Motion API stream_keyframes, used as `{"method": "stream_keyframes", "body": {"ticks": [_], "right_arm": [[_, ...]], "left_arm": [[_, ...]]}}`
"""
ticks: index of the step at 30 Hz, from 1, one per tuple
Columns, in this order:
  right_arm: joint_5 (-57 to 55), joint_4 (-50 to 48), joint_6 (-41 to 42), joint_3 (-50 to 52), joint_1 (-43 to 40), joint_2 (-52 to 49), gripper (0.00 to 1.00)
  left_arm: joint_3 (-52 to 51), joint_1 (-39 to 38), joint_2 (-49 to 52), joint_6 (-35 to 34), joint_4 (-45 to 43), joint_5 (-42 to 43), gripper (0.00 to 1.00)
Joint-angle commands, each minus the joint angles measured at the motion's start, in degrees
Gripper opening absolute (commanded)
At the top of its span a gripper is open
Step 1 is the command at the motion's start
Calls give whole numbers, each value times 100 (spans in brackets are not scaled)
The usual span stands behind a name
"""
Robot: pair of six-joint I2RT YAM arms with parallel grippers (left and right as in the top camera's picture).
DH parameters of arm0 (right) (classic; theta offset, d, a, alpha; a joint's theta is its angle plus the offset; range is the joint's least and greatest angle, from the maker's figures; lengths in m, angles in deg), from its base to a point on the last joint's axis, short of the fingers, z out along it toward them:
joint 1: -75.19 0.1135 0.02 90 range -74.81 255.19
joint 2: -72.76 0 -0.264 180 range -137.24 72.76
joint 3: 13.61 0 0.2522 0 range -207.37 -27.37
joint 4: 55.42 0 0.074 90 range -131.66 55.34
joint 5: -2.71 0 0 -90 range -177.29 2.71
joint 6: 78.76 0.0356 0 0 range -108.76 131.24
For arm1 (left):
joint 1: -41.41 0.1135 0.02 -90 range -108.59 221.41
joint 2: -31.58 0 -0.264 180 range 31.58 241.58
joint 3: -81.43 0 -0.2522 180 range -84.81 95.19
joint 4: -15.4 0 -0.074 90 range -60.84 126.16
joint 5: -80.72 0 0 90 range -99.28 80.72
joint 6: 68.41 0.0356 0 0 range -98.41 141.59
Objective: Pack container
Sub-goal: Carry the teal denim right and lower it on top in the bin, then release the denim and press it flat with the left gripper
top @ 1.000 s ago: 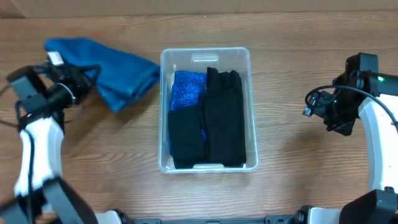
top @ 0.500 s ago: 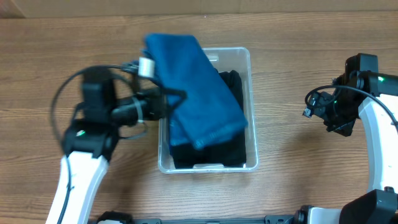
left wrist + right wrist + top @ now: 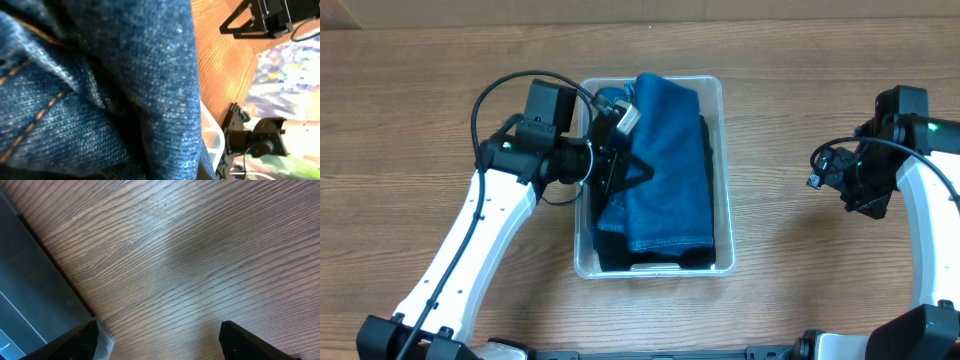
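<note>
The clear container (image 3: pixel 725 180) stands mid-table. Folded blue jeans (image 3: pixel 665 170) lie across its top, over black clothes (image 3: pixel 650 260) that show at the near end. My left gripper (image 3: pixel 622 165) is over the container's left side, shut on the left edge of the jeans. In the left wrist view, denim (image 3: pixel 100 75) fills the left and middle of the frame and hides the fingers; a bit of the container's rim (image 3: pixel 210 135) shows. My right gripper (image 3: pixel 855 185) is open and empty over bare table to the right, its fingertips wide apart in the right wrist view (image 3: pixel 160 345).
The wooden table (image 3: pixel 800 90) surrounds the container. A grey-clear wall (image 3: pixel 30 290), apparently the container's side, fills the left edge of the right wrist view. The right arm (image 3: pixel 265 17) shows at the top right of the left wrist view.
My left arm has swung from the far left to the container, carrying the jeans. They now lie lower and straighter along the container. The right arm has not moved.
</note>
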Motion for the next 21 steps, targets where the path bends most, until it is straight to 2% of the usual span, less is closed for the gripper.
{"method": "stream_keyframes", "body": {"ticks": [1, 6, 8, 9, 11, 14, 15, 16, 17, 18, 19, 21], "right_arm": [[11, -35, -44, -4, -11, 11, 82], [11, -33, -44, -4, -11, 11, 82], [11, -35, -42, -4, -11, 11, 82], [11, -33, -44, -4, -11, 11, 82], [11, -31, -44, -4, -11, 11, 82], [13, -31, -44, -4, -11, 11, 82], [13, -31, -44, -4, -11, 11, 82], [13, -35, -42, -4, -11, 11, 82], [13, -35, -44, -4, -11, 11, 82], [13, -33, -44, -4, -11, 11, 82], [13, -31, -42, -4, -11, 11, 82], [13, -26, -44, -4, -11, 11, 82]], "left_arm": [[339, -188, 92, 592, -17, 424, 4], [339, -229, 479, 549, -70, 422, 4], [337, -227, 656, 146, -179, 210, 4], [337, -227, 728, -131, -179, -149, 4], [337, -227, 960, -789, -7, -1530, 4], [339, -219, 1056, -935, 363, -2859, 11], [337, -219, 1056, -933, 444, -3222, 19], [337, -219, 1056, -935, 501, -3595, 61], [339, -221, 1056, -935, 529, -3816, 84], [339, -219, 1056, -933, 566, -3908, 88], [339, -219, 1056, -933, 605, -3956, 100], [341, -219, 1054, -935, 651, -4046, 100]]}}
